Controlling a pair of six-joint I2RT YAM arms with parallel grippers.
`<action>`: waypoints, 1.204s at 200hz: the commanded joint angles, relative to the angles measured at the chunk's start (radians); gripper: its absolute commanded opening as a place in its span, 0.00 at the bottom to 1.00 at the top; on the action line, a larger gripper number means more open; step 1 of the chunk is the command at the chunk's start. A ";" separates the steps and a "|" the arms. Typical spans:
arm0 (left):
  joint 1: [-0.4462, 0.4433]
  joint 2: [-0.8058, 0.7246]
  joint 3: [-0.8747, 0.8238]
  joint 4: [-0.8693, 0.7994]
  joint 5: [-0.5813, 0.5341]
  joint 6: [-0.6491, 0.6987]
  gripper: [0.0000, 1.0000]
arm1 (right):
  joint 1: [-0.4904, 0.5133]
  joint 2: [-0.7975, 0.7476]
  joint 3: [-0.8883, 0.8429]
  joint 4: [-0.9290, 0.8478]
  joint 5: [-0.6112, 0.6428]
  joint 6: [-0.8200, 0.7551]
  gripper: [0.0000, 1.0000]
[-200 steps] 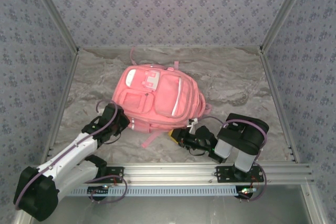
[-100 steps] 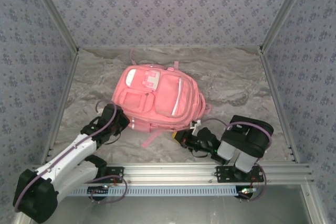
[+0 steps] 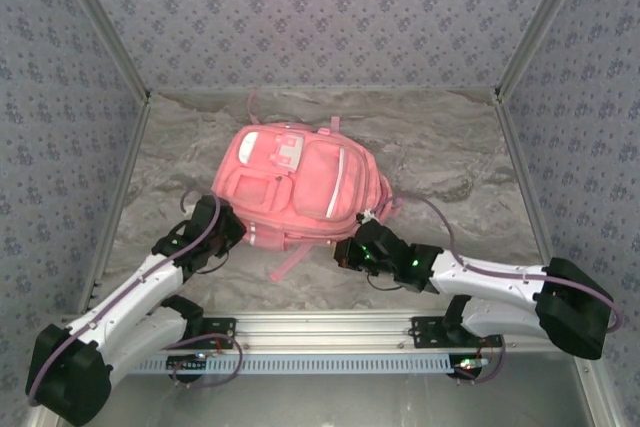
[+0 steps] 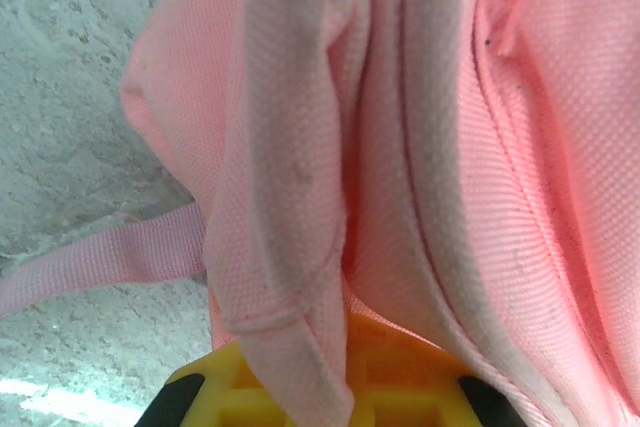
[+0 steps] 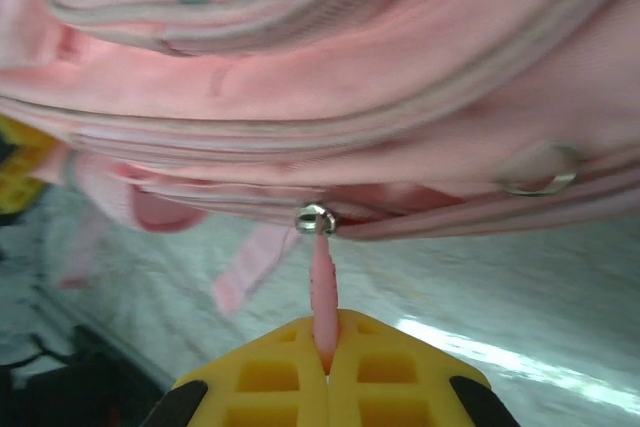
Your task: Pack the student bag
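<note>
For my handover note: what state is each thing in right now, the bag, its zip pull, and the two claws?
bag: lying on the table, front pockets up, gripped at its near edge.
zip pull: pinched, pulled straight out from the bag.
left claw: shut on a fold of the bag.
right claw: shut on the zip pull.

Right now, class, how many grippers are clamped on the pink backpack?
2. The left gripper pinches a fabric fold at the backpack's near-left edge; the right gripper is shut on a pink zip pull at its near-right edge.
</note>
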 commanded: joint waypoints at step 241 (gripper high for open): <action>0.025 0.000 0.015 0.041 -0.039 0.011 0.00 | -0.290 -0.227 -0.186 -0.139 -0.172 -0.156 0.02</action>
